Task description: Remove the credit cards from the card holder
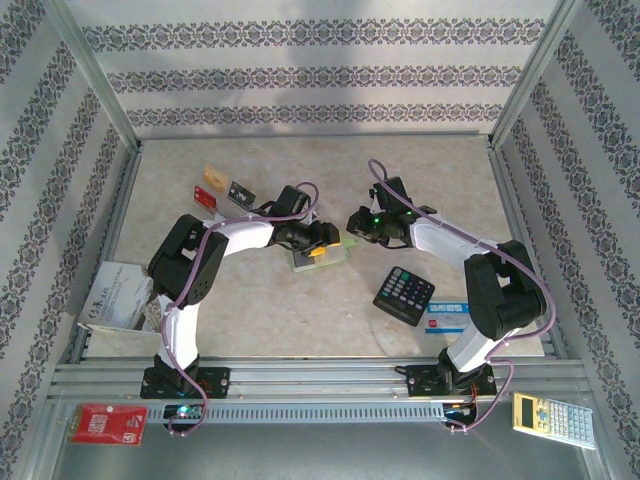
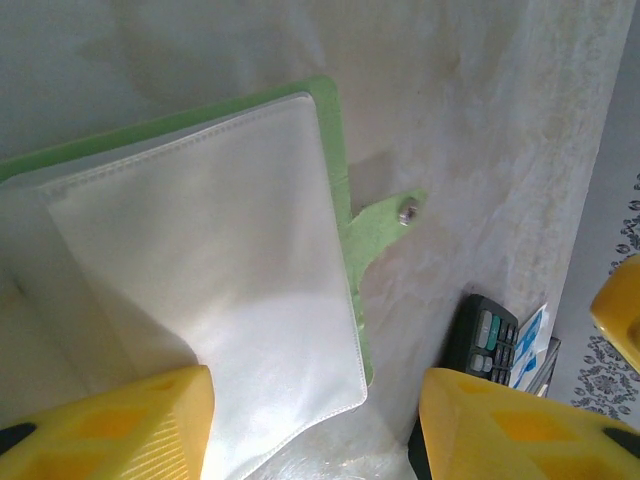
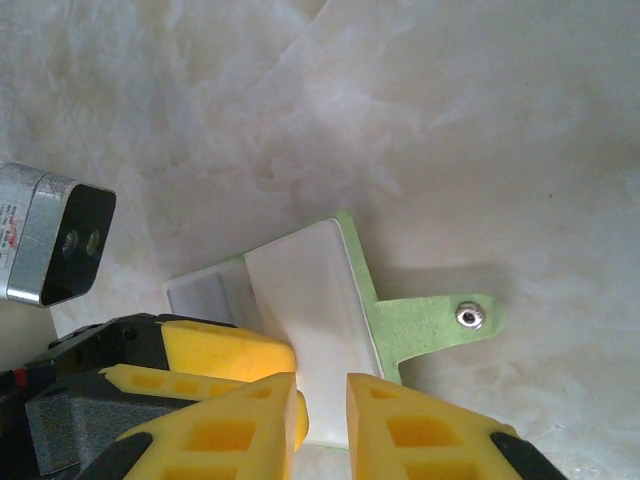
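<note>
The jaws of the left gripper [image 2: 315,388] stand wide apart. Its two yellow fingers [image 2: 110,425] are low over the open card holder [image 2: 200,250], and a pale cream leaf of the holder lies in the space between them.

The jaws of the right gripper [image 3: 322,388] are close together, with only a narrow gap. The edge of a cream leaf shows behind this gap, lower down, but the jaws do not press on it. In the right wrist view, a yellow finger of the left gripper rests on the same leaf, just beside the right one.

The card holder [image 1: 322,260] lies open on the desk [image 1: 280,315], near the middle, between the two grippers. Its lime-green cover shows as a thin border around the cream leaves. A green strap [image 3: 440,320] with a metal snap [image 3: 468,316] lies flat on the desk at one side.

Three credit cards lie close together on the desk, well apart from the holder, at the far left: a tan one [image 1: 214,175], a red one [image 1: 205,196] and a dark one [image 1: 240,190].

A black calculator [image 1: 404,296] lies to the right of the holder, with a blue-and-white box [image 1: 447,318] just beside it.
</note>
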Controlling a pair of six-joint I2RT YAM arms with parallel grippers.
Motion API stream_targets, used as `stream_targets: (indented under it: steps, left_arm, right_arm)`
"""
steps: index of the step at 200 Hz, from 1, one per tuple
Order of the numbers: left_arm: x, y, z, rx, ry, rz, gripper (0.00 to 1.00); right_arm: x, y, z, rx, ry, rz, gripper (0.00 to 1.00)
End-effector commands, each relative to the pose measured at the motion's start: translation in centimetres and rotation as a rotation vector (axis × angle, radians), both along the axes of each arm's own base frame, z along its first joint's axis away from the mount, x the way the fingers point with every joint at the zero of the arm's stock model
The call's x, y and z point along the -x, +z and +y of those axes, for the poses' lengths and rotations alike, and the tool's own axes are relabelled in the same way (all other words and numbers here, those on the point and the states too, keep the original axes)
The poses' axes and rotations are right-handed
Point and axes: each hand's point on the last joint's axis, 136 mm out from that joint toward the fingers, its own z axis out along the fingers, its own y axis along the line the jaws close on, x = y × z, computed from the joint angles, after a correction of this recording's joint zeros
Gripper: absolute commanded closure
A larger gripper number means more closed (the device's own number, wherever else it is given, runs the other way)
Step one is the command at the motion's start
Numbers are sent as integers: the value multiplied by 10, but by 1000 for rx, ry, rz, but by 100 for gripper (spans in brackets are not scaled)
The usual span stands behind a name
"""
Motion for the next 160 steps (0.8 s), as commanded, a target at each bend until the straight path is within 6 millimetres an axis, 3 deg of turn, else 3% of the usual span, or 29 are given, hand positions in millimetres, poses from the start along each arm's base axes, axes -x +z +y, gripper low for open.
stream_targets:
  steps: [1, 47, 74, 110, 160]
  left_arm:
    - [4, -9, 3, -48, -16, 1, 49]
    - [37, -37, 21, -155, -48, 63, 68]
    - [55, -42, 29, -190, -70, 80, 78]
    - [62, -37, 34, -198, -80, 72, 90]
    - [60, -17, 34, -170, -52, 43, 97]
  right_arm:
    - [-1, -7, 1, -6, -7, 14, 79]
    - [3, -21, 17, 2, 51, 49, 80]
    - [8, -30, 35, 5, 96, 72, 84]
    - [18, -48, 58, 12, 151, 120, 88]
    - [29, -83, 53, 55, 139, 207, 89]
